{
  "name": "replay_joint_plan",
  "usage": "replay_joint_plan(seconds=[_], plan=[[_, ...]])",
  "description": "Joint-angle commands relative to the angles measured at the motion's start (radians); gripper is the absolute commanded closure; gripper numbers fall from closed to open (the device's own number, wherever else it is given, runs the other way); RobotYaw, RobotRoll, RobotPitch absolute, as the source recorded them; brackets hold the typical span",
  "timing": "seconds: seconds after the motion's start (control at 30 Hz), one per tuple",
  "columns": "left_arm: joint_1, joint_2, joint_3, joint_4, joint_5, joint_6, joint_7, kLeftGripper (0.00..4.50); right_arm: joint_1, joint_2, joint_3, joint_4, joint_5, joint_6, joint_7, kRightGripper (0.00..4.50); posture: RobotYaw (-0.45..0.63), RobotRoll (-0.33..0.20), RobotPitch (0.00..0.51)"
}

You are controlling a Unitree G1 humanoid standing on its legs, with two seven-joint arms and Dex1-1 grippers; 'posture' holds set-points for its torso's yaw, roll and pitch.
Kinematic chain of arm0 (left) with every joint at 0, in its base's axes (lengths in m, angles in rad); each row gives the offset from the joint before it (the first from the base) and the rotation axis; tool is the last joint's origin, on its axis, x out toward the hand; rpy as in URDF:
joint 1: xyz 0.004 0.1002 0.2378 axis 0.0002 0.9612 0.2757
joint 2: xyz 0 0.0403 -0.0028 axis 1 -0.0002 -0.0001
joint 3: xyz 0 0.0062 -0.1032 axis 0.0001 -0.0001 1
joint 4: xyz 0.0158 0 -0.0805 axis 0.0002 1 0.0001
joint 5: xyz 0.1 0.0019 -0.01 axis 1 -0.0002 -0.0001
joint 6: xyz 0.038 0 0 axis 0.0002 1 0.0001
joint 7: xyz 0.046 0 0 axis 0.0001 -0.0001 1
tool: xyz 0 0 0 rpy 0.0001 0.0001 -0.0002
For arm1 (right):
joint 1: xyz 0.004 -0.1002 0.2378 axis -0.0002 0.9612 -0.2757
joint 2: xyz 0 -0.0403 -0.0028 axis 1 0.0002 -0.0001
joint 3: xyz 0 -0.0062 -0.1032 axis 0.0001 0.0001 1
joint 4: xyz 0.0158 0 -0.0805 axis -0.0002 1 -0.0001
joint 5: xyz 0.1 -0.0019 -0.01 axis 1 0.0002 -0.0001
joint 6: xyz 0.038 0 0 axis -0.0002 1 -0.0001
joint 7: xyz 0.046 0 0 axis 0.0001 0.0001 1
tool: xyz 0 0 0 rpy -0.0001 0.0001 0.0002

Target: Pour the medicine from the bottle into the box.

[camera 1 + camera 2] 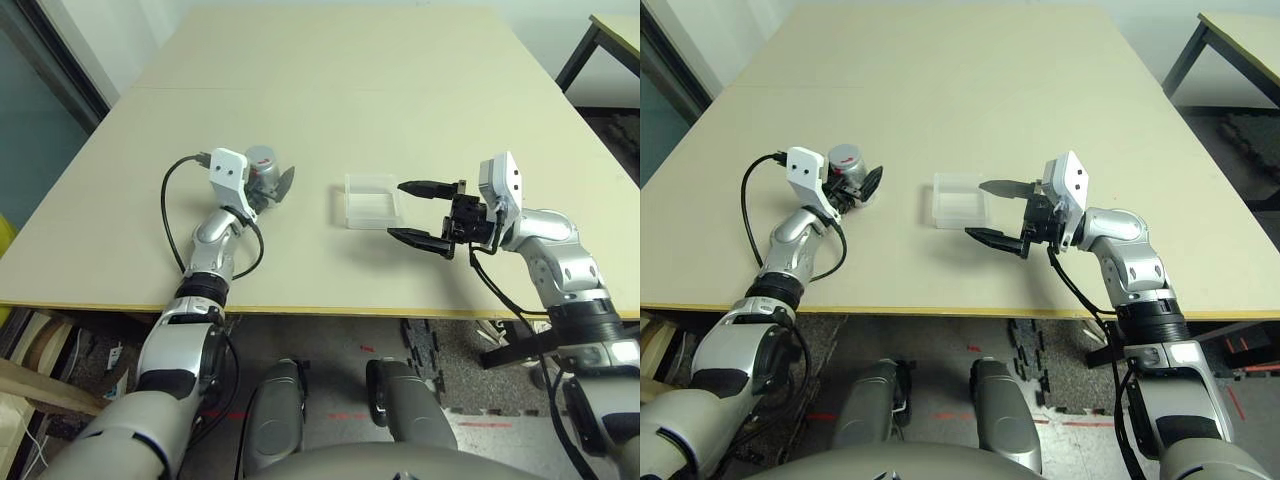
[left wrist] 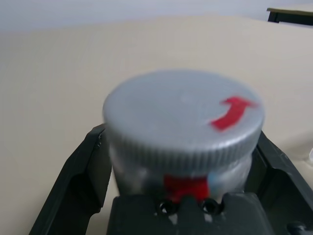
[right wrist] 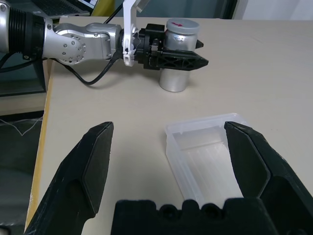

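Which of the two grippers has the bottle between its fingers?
The left gripper: its fingers sit either side of the capped bottle. The right gripper is open beside the clear box.

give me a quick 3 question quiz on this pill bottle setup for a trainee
1. True or false: the cap is still on the bottle.
2. Which hand has its fingers around the bottle: A) left hand B) right hand C) neither?
3. Fill in: the box lies on the table between the bottle and the ____ hand.

Key: 1 true; 2 A, a finger stands on each side of the bottle, which stands upright on the table; 3 right, whose fingers stand wide apart beside the box, holding nothing.
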Motion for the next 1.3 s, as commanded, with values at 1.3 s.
replay_joint_plan(seconds=[1.3], plan=[[0.088, 0.023, -0.148, -0.639, -0.146, 0.633, -0.358, 1.84, -0.416, 0.134, 0.082, 0.174, -0.042, 0.292, -0.075, 0.0, -0.14, 0.0, 0.08]])
